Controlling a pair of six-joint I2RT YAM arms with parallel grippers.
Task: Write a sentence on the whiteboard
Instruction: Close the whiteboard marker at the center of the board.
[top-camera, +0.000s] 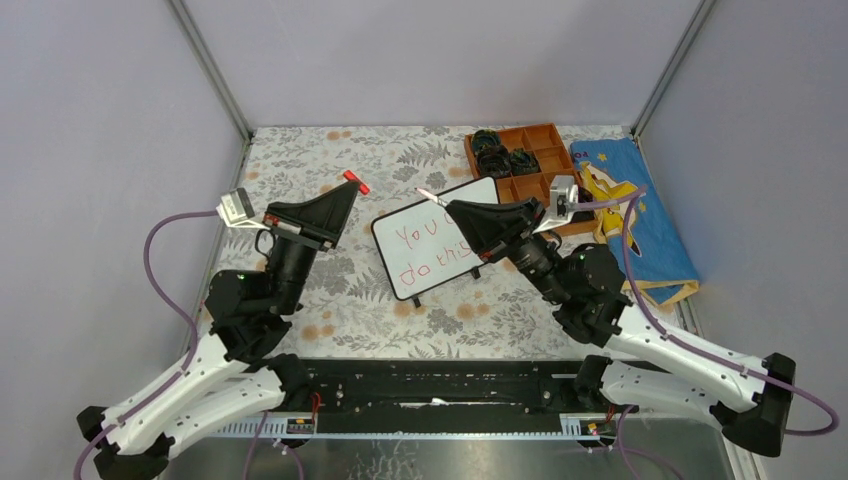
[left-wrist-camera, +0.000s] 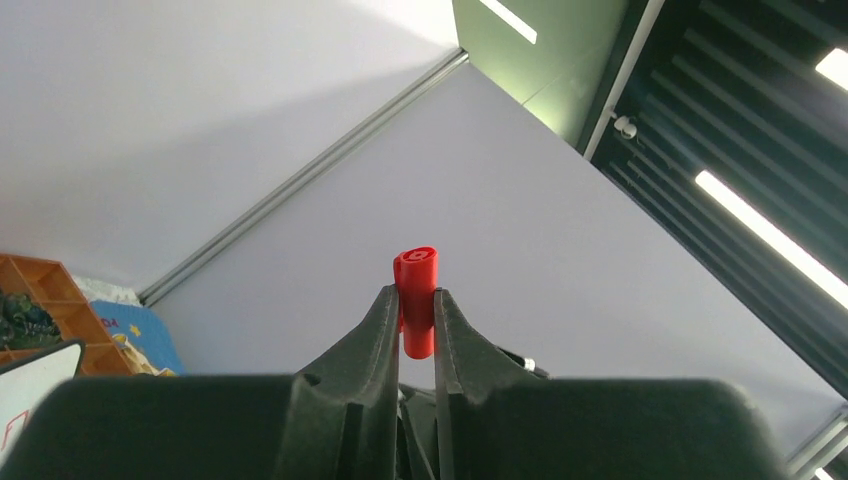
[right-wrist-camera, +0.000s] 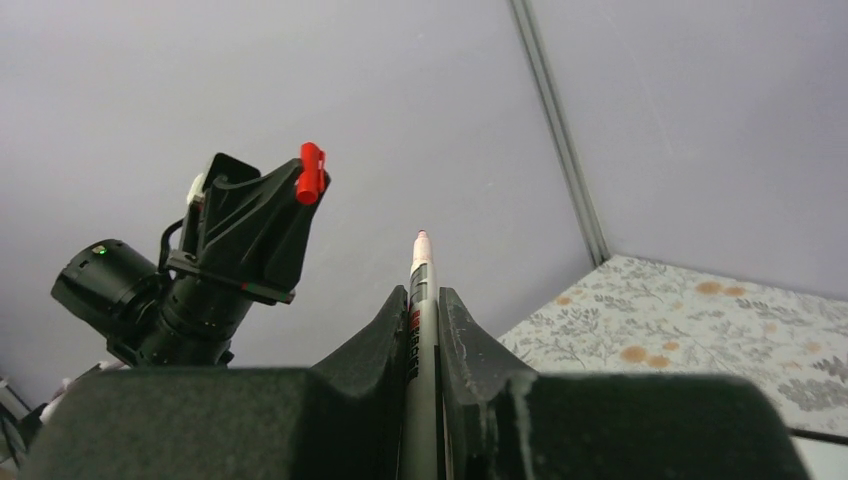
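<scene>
The overhead view looks down from above and behind the arms, whose bases sit at its bottom edge, and takes in the whole surface (top-camera: 340, 295) from afar. The left wrist view looks close along the left claw (left-wrist-camera: 417, 296), tilted up at walls and ceiling, with the whiteboard (left-wrist-camera: 35, 385) at lower left. The right wrist view looks along the right claw (right-wrist-camera: 424, 296) and shares the left claw and surface with the overhead.

Orange-brown compartment tray (top-camera: 548, 155) at far right of the floral counter (top-camera: 360, 300), holding dark objects (top-camera: 493, 158), possibly toys; blue star-printed cloth (top-camera: 660, 245) lies just beside it.
</scene>
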